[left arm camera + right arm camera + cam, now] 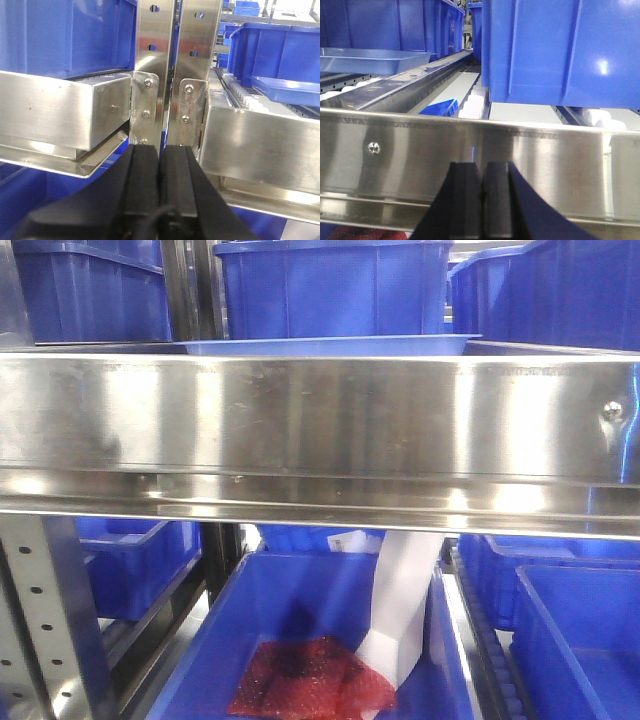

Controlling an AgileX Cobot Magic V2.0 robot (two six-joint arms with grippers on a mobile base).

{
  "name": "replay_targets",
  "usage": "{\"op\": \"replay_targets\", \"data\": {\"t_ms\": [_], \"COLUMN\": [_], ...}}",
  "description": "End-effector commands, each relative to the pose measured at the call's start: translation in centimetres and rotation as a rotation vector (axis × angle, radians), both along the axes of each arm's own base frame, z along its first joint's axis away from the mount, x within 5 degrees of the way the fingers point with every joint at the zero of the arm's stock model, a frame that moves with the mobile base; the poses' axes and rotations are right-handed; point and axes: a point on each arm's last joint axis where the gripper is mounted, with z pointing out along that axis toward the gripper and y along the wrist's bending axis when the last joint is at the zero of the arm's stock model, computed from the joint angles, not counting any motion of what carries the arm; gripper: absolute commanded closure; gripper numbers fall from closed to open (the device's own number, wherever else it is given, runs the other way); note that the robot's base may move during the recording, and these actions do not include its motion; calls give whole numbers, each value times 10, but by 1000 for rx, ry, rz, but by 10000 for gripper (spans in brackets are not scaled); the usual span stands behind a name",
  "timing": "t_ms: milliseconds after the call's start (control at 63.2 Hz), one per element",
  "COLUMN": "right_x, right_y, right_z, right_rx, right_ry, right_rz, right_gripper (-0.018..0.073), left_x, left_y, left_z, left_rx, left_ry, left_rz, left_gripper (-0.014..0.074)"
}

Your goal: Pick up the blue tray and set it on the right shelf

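The blue tray (pixel 330 344) lies on the right shelf (pixel 320 430), its rim showing just above the broad steel front rail, with deep blue bins (pixel 335 285) close behind it and to either side. In the right wrist view the tray (pixel 372 61) sits left of a large bin (pixel 560 50) over white rollers (pixel 475 102). Below the shelf, another bin (pixel 320 640) holds a red bag (pixel 310 680). The left gripper (pixel 159 180) faces the perforated uprights (pixel 155 60), jaws pressed together, holding nothing. The right gripper (pixel 481 200) sits level before the rail, jaws likewise closed and empty
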Motion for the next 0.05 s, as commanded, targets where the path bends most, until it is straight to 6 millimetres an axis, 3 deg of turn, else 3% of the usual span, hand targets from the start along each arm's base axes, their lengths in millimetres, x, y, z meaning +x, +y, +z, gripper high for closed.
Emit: {"op": "replay_targets", "data": {"t_ms": [0, 32], "right_x": [-3, -3], "right_y": [-1, -1], "right_z": [17, 17], "right_rx": [-11, -11], "right_ry": [-127, -127], "right_rz": [-18, -18], "right_gripper": [535, 535], "left_x": [0, 0], "left_y": [2, 2], "left_z": [-2, -2], "left_rx": [-3, -3], "left_ry": [-65, -65], "left_rz": [18, 18], "left_gripper": [645, 645]}}
